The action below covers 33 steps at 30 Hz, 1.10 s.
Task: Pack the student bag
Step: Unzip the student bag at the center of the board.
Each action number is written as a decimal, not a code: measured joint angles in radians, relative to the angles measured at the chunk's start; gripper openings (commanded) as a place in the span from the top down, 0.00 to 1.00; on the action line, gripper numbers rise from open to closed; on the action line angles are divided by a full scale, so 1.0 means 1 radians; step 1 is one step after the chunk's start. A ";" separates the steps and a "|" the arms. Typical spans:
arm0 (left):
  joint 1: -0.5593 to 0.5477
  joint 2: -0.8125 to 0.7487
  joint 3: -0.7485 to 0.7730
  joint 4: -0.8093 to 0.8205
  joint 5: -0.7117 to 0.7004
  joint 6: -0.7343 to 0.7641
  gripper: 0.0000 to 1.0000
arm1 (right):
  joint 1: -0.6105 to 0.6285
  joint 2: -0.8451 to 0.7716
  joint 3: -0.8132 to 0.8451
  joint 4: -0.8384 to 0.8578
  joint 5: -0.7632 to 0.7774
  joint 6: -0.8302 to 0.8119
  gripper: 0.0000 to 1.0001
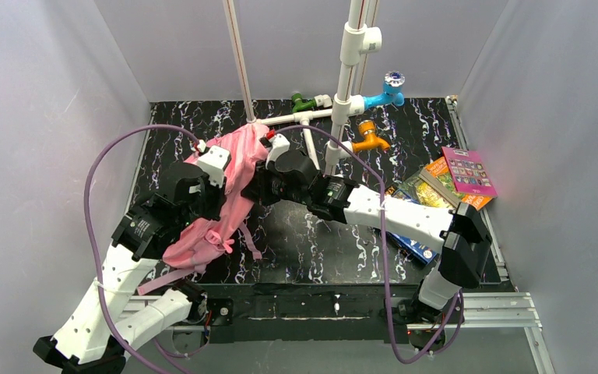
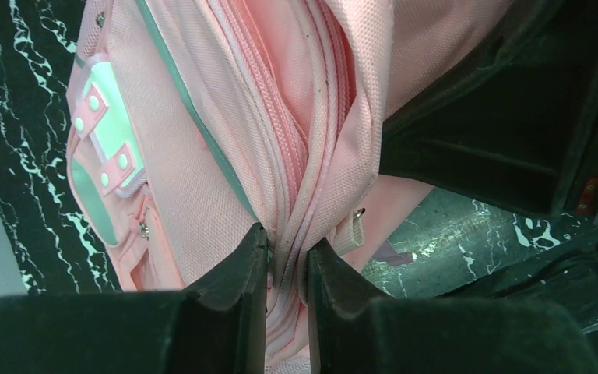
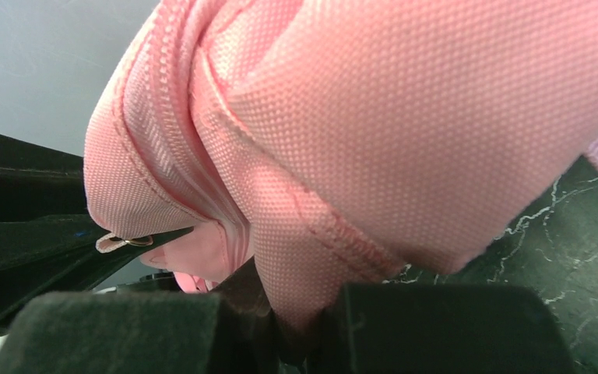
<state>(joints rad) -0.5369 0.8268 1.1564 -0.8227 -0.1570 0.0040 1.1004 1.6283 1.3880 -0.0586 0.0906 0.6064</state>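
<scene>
From above, my left arm (image 1: 117, 273) hides part of the left side of the student bag (image 1: 241, 156). The wrist housings hide the fingertips of my left end effector (image 2: 286, 261) and right end effector (image 3: 280, 319) at the bag. Right of the bag, the books (image 1: 467, 171) have titles too small to read.

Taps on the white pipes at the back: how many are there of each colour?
Green tap: 1
Blue tap: 1
Orange tap: 1
Total: 3
</scene>
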 measured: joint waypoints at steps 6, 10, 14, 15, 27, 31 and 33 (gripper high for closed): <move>0.004 0.029 0.036 -0.007 -0.021 0.026 1.00 | -0.006 0.011 0.083 -0.142 0.004 -0.084 0.33; 0.005 0.059 0.056 -0.008 -0.032 -0.015 1.00 | 0.013 0.011 0.077 -0.182 0.013 -0.104 0.11; 0.005 0.081 0.062 0.005 -0.035 -0.053 1.00 | 0.086 -0.006 0.021 -0.171 0.056 -0.113 0.11; 0.005 0.084 0.062 0.010 -0.036 -0.060 1.00 | 0.113 -0.019 -0.007 -0.165 0.069 -0.113 0.11; 0.005 0.085 0.074 0.006 -0.045 -0.077 1.00 | 0.253 -0.055 -0.207 0.092 0.098 -0.149 0.44; 0.005 0.074 0.074 0.001 -0.042 -0.087 1.00 | 0.250 -0.008 -0.195 0.153 0.092 -0.169 0.53; 0.005 0.067 0.074 -0.002 -0.041 -0.093 1.00 | 0.250 0.035 -0.178 0.163 0.085 -0.171 0.53</move>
<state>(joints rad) -0.5323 0.8936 1.2304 -0.8242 -0.1982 -0.0891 1.3502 1.6630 1.2098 0.1047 0.1757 0.4358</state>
